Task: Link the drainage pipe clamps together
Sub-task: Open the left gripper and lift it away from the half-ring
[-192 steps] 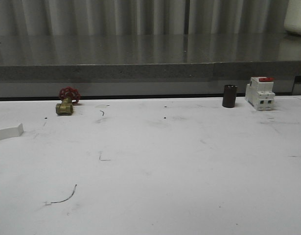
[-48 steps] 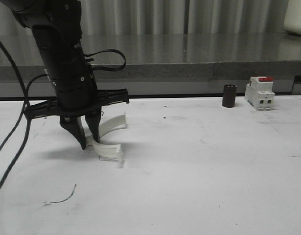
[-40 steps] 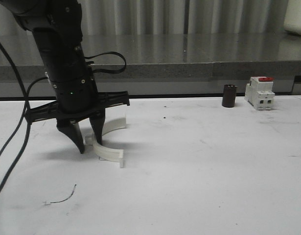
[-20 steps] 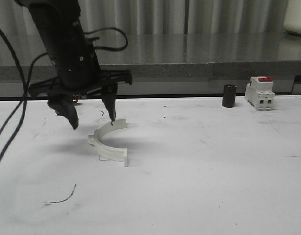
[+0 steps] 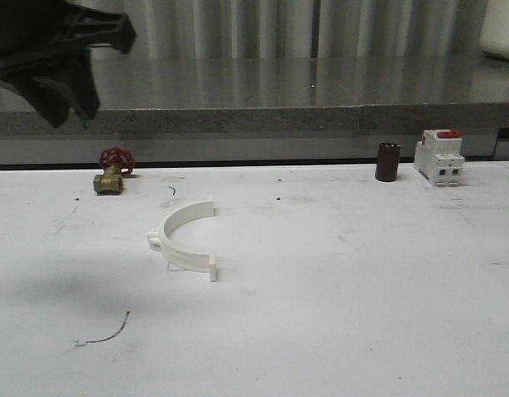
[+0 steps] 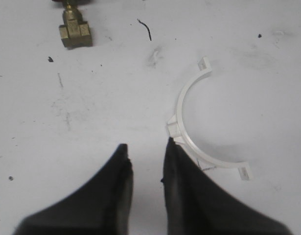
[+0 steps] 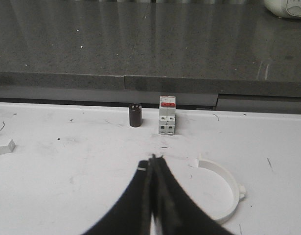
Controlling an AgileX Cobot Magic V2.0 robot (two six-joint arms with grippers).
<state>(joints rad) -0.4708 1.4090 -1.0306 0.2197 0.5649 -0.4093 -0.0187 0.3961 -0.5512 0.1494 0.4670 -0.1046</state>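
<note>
Clamp half (image 6: 196, 128) on table, just beside nearly shut left tool (image 6: 146, 149), released.

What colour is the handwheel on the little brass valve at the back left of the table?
Red. The handwheel shows best in the front view.

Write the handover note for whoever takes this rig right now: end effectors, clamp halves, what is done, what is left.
Left end effector: nearly shut, empty, raised above the table.
Right end effector: shut, holding nothing.
First clamp half: lying flat on the table, free, near the brass valve.
Second clamp half: flat on the table just ahead of the right end effector, untouched.
Done: one half is laid out mid-table.
Left: pick up the second half, bring it to the first so the end tabs meet, and press them into a ring. Nothing is joined yet.
</note>
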